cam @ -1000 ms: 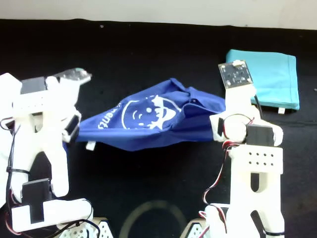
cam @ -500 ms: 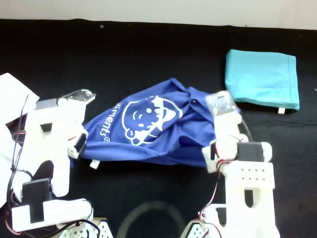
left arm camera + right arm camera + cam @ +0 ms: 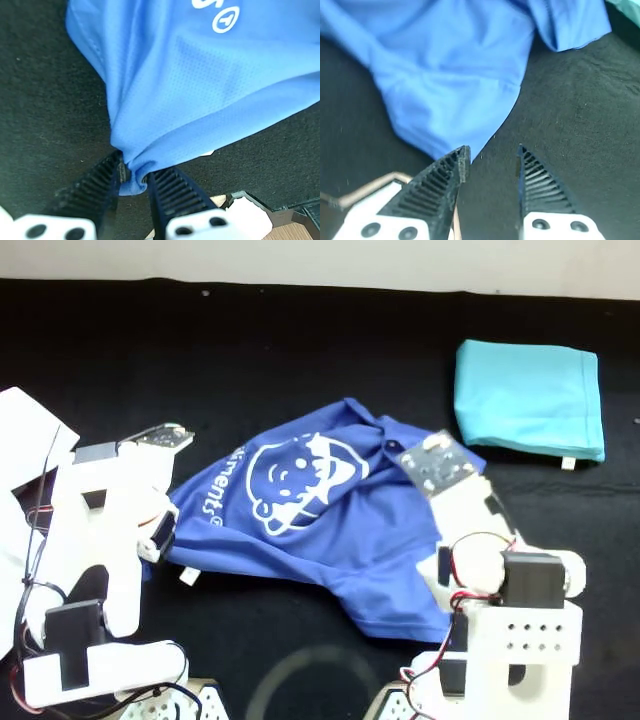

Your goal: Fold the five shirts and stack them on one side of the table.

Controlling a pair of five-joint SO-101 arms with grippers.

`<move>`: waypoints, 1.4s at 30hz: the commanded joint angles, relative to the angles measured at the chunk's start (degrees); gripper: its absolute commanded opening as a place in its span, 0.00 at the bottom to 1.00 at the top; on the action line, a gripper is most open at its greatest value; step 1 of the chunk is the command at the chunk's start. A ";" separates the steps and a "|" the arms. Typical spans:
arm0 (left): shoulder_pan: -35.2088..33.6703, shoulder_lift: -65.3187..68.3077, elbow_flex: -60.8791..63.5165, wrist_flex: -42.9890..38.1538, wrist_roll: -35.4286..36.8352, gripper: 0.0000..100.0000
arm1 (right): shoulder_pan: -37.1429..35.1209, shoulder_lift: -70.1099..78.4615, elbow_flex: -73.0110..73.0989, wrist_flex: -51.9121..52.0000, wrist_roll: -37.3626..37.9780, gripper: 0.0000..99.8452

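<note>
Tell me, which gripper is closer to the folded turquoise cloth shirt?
Right. The right gripper hangs open by the crumpled blue shirt, on the side of the folded turquoise shirt; the left gripper pinches the blue shirt's opposite end, farther off.

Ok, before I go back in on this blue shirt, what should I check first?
1. Left tool clamped on the blue shirt edge: ok.
2. Right tool open and free of cloth: ok, it sits over bare table beside the shirt's edge.
3. Blue shirt lying flat for folding: not ok, it is bunched and wrinkled.
4. Folded teal shirt neat at the far right: ok.
5. Gap between blue shirt and folded teal shirt: cannot tell.
</note>
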 commanded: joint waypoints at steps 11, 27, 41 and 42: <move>0.22 -0.92 -1.10 -0.35 0.26 0.01 | -8.13 37.32 14.73 -36.00 -8.35 0.13; 0.22 -0.92 -1.10 -8.97 4.31 0.01 | -2.77 68.09 -25.19 -32.57 -14.51 0.13; 0.22 -0.48 -1.01 -12.92 5.98 0.01 | -3.91 42.86 -19.91 -20.00 -14.24 0.13; 0.22 -0.48 -1.01 -12.92 5.98 0.01 | -4.70 40.22 -16.84 -19.47 -14.15 0.13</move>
